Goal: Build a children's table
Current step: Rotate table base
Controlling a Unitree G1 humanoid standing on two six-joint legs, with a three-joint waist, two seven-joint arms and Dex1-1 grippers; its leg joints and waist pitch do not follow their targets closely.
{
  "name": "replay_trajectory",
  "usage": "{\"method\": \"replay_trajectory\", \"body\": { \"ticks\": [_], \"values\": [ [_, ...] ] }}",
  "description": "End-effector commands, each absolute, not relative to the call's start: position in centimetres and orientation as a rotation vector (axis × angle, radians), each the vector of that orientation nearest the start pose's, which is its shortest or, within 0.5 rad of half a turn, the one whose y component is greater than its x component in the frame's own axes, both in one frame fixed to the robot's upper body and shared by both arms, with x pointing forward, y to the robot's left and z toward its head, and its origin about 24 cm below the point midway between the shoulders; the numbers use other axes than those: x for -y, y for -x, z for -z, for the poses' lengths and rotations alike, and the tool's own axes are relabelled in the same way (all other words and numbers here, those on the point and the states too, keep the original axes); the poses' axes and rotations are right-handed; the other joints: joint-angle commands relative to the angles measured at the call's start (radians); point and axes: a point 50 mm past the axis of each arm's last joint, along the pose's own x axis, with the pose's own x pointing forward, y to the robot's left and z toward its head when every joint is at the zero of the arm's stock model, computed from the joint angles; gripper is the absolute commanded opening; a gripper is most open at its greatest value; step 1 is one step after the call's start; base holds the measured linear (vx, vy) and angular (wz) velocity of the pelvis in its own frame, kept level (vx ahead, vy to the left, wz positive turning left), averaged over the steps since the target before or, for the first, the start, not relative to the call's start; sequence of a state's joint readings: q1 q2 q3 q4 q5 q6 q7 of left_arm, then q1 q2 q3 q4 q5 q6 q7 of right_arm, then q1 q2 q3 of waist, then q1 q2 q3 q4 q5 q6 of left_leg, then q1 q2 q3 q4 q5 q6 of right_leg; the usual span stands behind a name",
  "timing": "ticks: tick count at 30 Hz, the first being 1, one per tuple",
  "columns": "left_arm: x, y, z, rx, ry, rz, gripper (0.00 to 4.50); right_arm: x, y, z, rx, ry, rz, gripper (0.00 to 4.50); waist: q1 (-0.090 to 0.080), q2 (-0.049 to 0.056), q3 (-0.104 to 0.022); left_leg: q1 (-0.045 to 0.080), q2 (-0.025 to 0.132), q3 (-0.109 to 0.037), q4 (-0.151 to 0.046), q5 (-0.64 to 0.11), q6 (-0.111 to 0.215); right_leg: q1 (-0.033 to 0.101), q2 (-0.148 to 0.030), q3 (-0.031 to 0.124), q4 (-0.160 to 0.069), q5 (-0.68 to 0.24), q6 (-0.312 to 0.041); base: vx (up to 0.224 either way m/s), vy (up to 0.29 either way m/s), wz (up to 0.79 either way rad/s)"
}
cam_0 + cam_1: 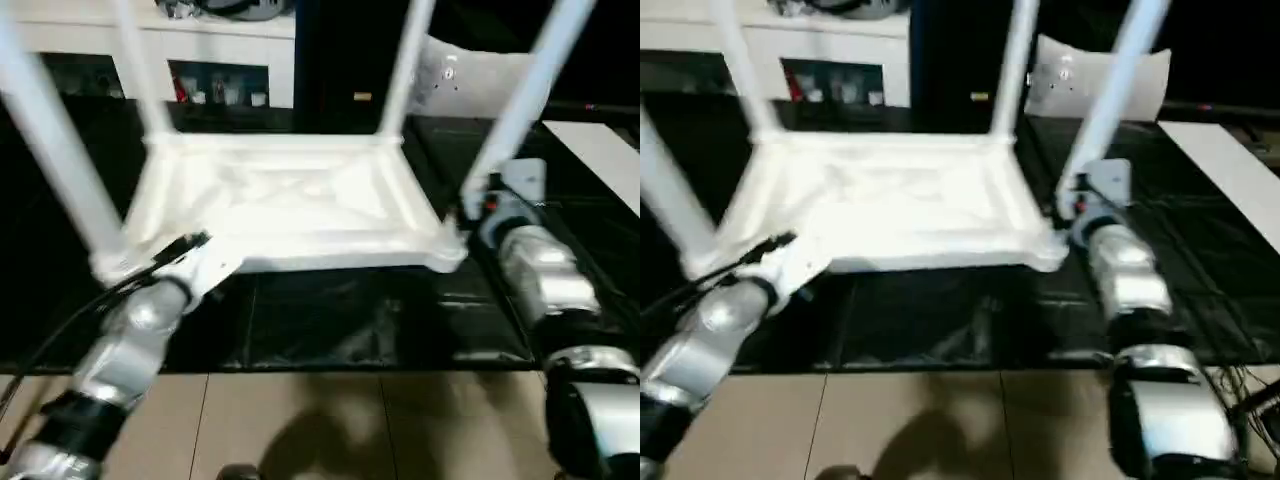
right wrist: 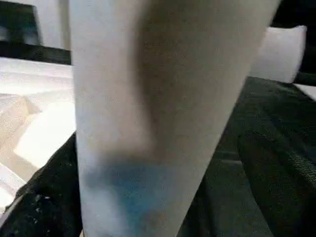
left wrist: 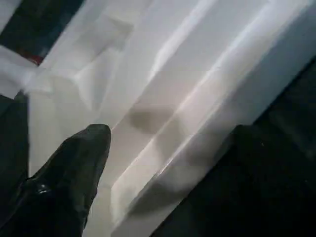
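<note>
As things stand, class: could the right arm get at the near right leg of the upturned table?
Probably yes. The right tool sits right beside that leg's base at the table corner, and nothing stands between them.

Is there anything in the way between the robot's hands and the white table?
Nothing visible. The left gripper is right at the table's near left corner, and the right gripper is against the near right leg.
</note>
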State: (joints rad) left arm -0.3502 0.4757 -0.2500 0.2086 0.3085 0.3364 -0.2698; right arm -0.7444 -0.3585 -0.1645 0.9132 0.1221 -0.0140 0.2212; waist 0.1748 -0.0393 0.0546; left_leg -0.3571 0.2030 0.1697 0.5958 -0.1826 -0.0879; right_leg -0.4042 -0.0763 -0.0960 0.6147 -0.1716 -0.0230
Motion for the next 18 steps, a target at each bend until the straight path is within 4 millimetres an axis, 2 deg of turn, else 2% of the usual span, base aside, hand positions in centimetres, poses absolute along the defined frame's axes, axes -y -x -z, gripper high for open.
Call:
{"method": "replay_trajectory", "body": {
  "ticks": [1,3,4,5,7,8,9,10,11,12,13,14,15,16,17,18],
  "values": [
    [-19.1,-31.7,-6.5,-0.255,-0.774,0.257,4.36,25.7,-37.3,-9.6,-0.106,0.085,0.05,4.5,-0.009,0.01,-0.076,0.004,0.018,-0.005,-0.068,-0.191,-0.013,0.049,-0.065,0.052,-0.059,-0.162,-0.155,0.0,0.0,0.0],
    [-18.3,-31.6,-6.4,-0.227,-0.708,0.264,4.36,26.1,-37.3,-9.7,-0.106,0.084,0.05,4.5,-0.01,0.015,-0.08,0.002,0.018,-0.004,-0.064,-0.168,-0.007,0.052,-0.065,0.051,-0.054,-0.11,-0.173,0.0,0.0,0.0],
    [-18.2,-31.5,-6.4,-0.224,-0.697,0.265,4.36,26.1,-37.2,-9.7,-0.106,0.085,0.05,4.5,-0.013,0.01,-0.081,-0.002,0.017,-0.003,-0.061,-0.149,0.003,0.054,-0.063,0.051,-0.051,-0.077,-0.184,0.0,0.0,0.0],
    [-17.4,-30.9,-6.3,-0.203,-0.587,0.267,4.36,26.3,-37.1,-9.6,-0.104,0.087,0.045,4.5,-0.015,0.018,-0.083,-0.004,0.019,-0.003,-0.058,-0.139,0.007,0.056,-0.066,0.051,-0.047,-0.046,-0.198,0.0,0.0,0.0],
    [-17.2,-30.2,-6.2,-0.191,-0.496,0.247,4.36,26.2,-37.0,-9.5,-0.096,0.081,0.037,4.5,-0.015,0.011,-0.081,-0.011,0.018,-0.002,-0.057,-0.135,0.019,0.059,-0.066,0.049,-0.046,-0.037,-0.211,0.0,0.0,0.0],
    [-17.4,-29.5,-6.0,-0.177,-0.421,0.197,4.36,25.9,-36.8,-9.6,-0.072,0.077,0.017,4.5,-0.015,0.019,-0.081,-0.01,0.017,-0.002,-0.056,-0.139,0.025,0.056,-0.064,0.048,-0.049,-0.048,-0.208,0.0,0.0,0.0],
    [-17.6,-29.2,-5.9,-0.171,-0.391,0.175,4.44,25.7,-36.6,-9.6,-0.061,0.082,0.008,4.5,-0.017,0.014,-0.079,-0.013,0.02,-0.001,-0.056,-0.146,0.033,0.059,-0.065,0.048,-0.053,-0.06,-0.201,0.0,0.0,0.0],
    [-17.8,-28.8,-6.0,-0.161,-0.36,0.144,4.44,25.6,-36.5,-9.7,-0.048,0.105,0.008,4.5,-0.019,0.008,-0.076,-0.01,0.019,0.001,-0.057,-0.159,0.041,0.055,-0.062,0.047,-0.06,-0.098,-0.187,0.0,0.0,0.0],
    [-18.3,-28.0,-5.9,-0.144,-0.303,0.081,4.44,25.3,-35.9,-9.7,-0.036,0.109,0.0,4.5,-0.019,0.011,-0.075,-0.009,0.02,0.0,-0.058,-0.174,0.04,0.053,-0.062,0.046,-0.065,-0.141,-0.173,0.0,0.0,0.0],
    [-18.4,-27.8,-5.8,-0.142,-0.294,0.07,4.44,25.2,-35.8,-9.6,-0.035,0.105,-0.002,4.5,-0.021,0.004,-0.072,-0.01,0.02,0.001,-0.059,-0.176,0.042,0.055,-0.059,0.047,-0.069,-0.154,-0.16,0.0,0.0,0.0],
    [-18.8,-27.2,-5.7,-0.134,-0.262,0.031,4.44,24.9,-35.4,-9.6,-0.031,0.09,-0.012,4.5,-0.022,0.008,-0.068,-0.008,0.022,-0.002,-0.063,-0.2,0.039,0.052,-0.059,0.046,-0.075,-0.204,-0.139,0.0,0.0,0.0],
    [-19.3,-26.5,-5.7,-0.12,-0.249,-0.019,4.44,24.3,-34.7,-9.4,-0.028,0.075,-0.026,4.5,-0.022,0.008,-0.07,-0.006,0.023,-0.002,-0.064,-0.212,0.038,0.05,-0.06,0.044,-0.077,-0.226,-0.129,0.0,0.0,0.0],
    [-19.8,-25.8,-5.7,-0.104,-0.245,-0.061,4.44,23.6,-33.9,-9.1,-0.037,0.094,-0.045,4.5,-0.024,0.01,-0.063,-0.007,0.024,-0.005,-0.07,-0.235,0.036,0.05,-0.055,0.045,-0.086,-0.264,-0.099,0.0,0.0,0.0],
    [-19.9,-25.6,-5.7,-0.098,-0.246,-0.074,4.44,23.3,-33.6,-9.0,-0.041,0.105,-0.051,4.5,-0.025,0.009,-0.065,-0.008,0.028,-0.007,-0.072,-0.243,0.033,0.049,-0.058,0.045,-0.084,-0.269,-0.091,0.0,0.0,0.0],
    [-20.0,-25.4,-5.7,-0.094,-0.248,-0.083,4.44,23.2,-33.4,-9.0,-0.044,0.112,-0.056,4.5,-0.03,0.01,-0.061,-0.001,0.024,-0.006,-0.075,-0.285,0.033,0.041,-0.053,0.041,-0.096,-0.338,-0.072,0.0,0.0,0.0],
    [-20.1,-24.7,-5.8,-0.07,-0.256,-0.103,4.44,22.4,-32.4,-8.7,-0.063,0.112,-0.08,4.5,-0.032,0.008,-0.06,0.001,0.021,-0.007,-0.076,-0.303,0.027,0.041,-0.052,0.042,-0.1,-0.379,-0.053,0.0,0.0,0.0]
  ]
}}
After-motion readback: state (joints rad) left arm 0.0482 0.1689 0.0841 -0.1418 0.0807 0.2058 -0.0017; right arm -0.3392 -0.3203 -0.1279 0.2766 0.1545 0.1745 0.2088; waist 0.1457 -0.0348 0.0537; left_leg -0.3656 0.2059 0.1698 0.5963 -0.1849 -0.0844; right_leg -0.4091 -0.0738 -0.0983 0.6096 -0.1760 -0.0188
